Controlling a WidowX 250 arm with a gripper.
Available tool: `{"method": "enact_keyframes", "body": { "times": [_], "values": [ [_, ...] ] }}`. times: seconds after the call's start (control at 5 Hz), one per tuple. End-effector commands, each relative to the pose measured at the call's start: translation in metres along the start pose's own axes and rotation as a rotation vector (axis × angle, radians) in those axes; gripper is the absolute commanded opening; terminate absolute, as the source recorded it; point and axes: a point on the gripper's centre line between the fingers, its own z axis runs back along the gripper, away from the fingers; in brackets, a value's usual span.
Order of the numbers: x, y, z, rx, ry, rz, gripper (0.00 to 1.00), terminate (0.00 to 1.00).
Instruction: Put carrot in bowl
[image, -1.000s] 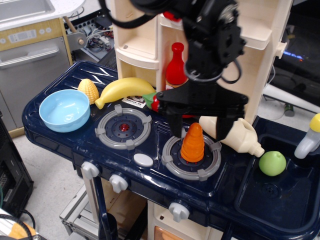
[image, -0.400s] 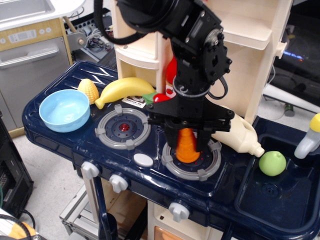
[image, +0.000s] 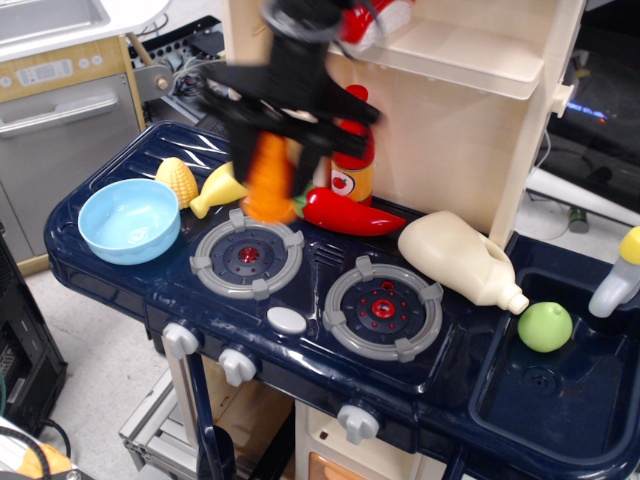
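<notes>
Lifted off the right burner (image: 383, 309) since the earlier frames, the carrot (image: 268, 178) is now hanging in the air above the back of the left burner (image: 246, 255), blurred by motion; the gripper (image: 272, 188) is pinching it between its dark fingers (image: 243, 165), closed against its sides; the bowl (image: 129, 220) is sitting at the stove's left end, well apart from the carrot, beside the corn (image: 176, 180).

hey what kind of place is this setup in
Most likely a robotics lab with a toy play kitchen: a plastic stove with burners and knobs, toy food like the corn and chili, and loose cables behind.
</notes>
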Motion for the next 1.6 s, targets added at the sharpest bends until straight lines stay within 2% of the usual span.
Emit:
{"method": "enact_keyframes", "body": {
  "times": [0.0, 0.2, 0.4, 0.6, 1.2, 1.4],
  "values": [
    [0.024, 0.072, -0.007, 0.047, -0.114, -0.128, 0.00, 0.00],
    [0.031, 0.095, -0.033, 0.028, -0.161, -0.171, 0.00, 0.00],
    [0.034, 0.099, -0.042, -0.003, -0.182, -0.180, 0.00, 0.00],
    [0.034, 0.099, -0.042, -0.003, -0.182, -0.180, 1.00, 0.00],
    [0.034, 0.099, -0.042, -0.003, -0.182, -0.180, 1.00, 0.00],
    [0.034, 0.099, -0.042, -0.003, -0.182, -0.180, 1.00, 1.00]
  ]
}}
